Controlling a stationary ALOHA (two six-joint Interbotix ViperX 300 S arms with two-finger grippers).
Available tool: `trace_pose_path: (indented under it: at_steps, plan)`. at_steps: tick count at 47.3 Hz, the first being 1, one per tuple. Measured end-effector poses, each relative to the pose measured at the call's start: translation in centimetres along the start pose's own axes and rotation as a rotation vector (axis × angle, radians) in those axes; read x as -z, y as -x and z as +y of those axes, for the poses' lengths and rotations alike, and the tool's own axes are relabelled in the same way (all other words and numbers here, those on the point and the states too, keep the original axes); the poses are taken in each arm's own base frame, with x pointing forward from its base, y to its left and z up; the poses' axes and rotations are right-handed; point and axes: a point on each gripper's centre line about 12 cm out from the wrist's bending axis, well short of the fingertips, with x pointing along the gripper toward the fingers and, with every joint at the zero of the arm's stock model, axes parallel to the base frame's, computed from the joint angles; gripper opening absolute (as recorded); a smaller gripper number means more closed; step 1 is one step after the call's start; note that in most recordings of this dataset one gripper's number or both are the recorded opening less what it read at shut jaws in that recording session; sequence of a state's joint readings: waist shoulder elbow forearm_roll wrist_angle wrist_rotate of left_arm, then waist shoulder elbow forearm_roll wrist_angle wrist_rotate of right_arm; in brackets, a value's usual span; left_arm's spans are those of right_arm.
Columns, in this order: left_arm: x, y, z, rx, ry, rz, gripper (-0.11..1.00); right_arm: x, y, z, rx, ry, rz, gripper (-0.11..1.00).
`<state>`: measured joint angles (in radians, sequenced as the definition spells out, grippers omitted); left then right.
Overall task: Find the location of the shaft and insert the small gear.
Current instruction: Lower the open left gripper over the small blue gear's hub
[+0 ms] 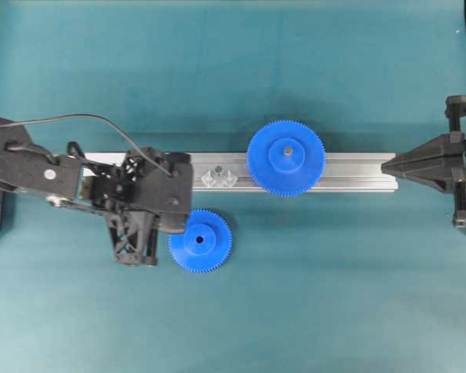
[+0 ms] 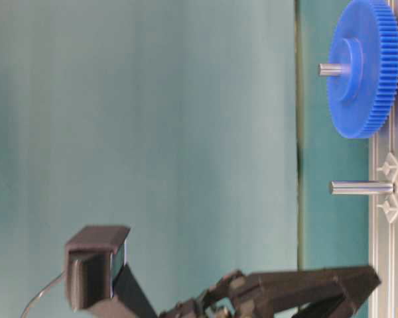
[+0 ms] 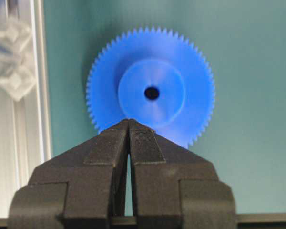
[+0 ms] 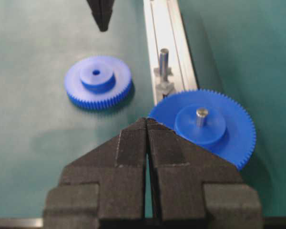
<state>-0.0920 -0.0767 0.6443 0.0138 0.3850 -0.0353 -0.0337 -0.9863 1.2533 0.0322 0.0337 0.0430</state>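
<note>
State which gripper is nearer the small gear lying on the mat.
Left. The left gripper sits right beside the small gear, shut; the right gripper waits far off at the rail's end.

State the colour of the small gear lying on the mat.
Bright blue; the small gear shows best in the left wrist view.

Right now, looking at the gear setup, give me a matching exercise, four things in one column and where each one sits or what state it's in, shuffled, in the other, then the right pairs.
Column one:
1. small gear
2. large gear
3. shaft
4. left gripper

Column two:
A. seated on a pin on the aluminium rail
B. shut, tips right at the edge of a gear
C. lying flat on the green mat, off the rail
D. standing bare on the rail, nothing on it

Pairs: 1-C, 2-A, 3-D, 4-B
</note>
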Motion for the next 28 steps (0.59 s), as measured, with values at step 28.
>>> trace_pose_path:
  at_steps: [28]
  plan:
    - [-1.2, -2.8, -0.8, 0.007, -0.018, 0.126, -0.01, 0.5, 0.0, 0.0, 0.001, -0.046, 0.012, -0.02]
